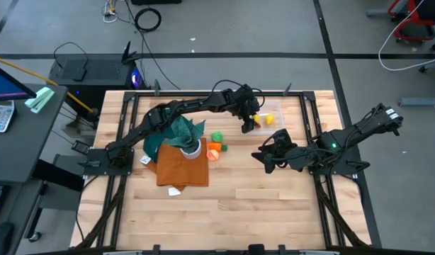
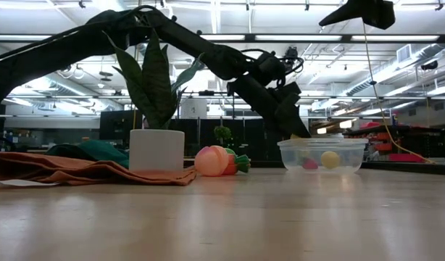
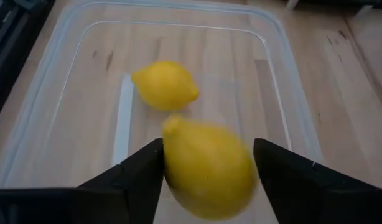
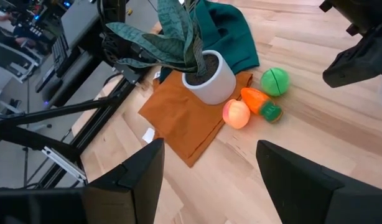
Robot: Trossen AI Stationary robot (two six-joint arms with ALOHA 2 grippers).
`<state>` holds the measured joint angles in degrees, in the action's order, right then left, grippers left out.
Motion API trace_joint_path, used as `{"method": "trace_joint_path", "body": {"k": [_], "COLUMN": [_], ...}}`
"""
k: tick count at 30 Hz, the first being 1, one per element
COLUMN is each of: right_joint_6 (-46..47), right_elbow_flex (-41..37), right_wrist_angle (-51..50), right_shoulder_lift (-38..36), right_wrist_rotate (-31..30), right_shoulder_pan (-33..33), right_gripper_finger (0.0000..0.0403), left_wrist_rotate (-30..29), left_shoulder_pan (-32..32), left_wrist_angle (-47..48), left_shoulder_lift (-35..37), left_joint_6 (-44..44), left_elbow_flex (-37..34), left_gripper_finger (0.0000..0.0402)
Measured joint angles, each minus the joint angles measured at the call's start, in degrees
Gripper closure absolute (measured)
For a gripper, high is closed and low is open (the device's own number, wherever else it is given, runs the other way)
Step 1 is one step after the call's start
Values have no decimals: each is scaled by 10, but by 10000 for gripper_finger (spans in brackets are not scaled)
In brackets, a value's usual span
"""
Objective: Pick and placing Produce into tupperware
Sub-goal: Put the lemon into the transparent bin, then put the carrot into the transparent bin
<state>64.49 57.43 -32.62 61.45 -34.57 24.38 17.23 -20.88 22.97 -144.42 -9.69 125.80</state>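
Produce lies in two groups on the light wooden surface [image 1: 274, 205]. A small yellow lemon-shaped toy [image 3: 165, 84] rests inside the clear rectangular plastic tupperware with rounded corners [image 3: 290, 93], which sits in the upper right part of the high view [image 1: 268, 117]. A second yellow lemon toy [image 3: 206, 168] sits between the fingers of the left tool [image 3: 206, 177], directly above the container; the dark fingers [image 3: 141, 174] flank it closely on both sides, though the fruit looks blurred and firm contact cannot be confirmed. In the high view the left tool [image 1: 247, 126] hangs at the container's left edge.

Near the centre of the high view, a round green toy fruit [image 4: 275, 81], an orange carrot-shaped toy with a green end [image 4: 260, 103] and a pale orange-pink peach-like ball [image 4: 236, 114] lie close together just beside a white pot holding a spiky green plant [image 4: 209, 78]. The pot stands on a rust-orange cloth [image 4: 181, 121], with a dark green cloth [image 4: 225, 31] behind it.

The right tool [image 1: 263, 157] hovers over bare wood at centre right of the high view, its fingers [image 4: 125, 180] partly open and holding nothing.
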Motion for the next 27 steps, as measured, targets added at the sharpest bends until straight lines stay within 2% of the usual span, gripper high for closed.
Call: {"method": "trace_joint_path", "body": {"k": [4,8,12,19,27], "right_joint_6": [0,0,-1,-13,-27], "right_elbow_flex": [0,0,0,0,0], "right_wrist_angle": [0,1,1,1,1], "right_shoulder_lift": [0,0,0,0,0], "right_wrist_rotate": [0,0,1,2,2], "right_shoulder_pan": [0,0,0,0,0], "right_gripper_finger": [184,184,184,184,184], "left_wrist_rotate": [-1,-1,-1,-1,-7], "left_shoulder_pan": [0,0,0,-8,-34], "left_wrist_angle": [0,-1,9,39,36], "left_shoulder_lift": [0,0,0,0,34], "left_joint_6": [15,16,31,46,65], "left_elbow_flex": [0,0,9,89,90], "left_gripper_finger": [123,114,116,128,147]}}
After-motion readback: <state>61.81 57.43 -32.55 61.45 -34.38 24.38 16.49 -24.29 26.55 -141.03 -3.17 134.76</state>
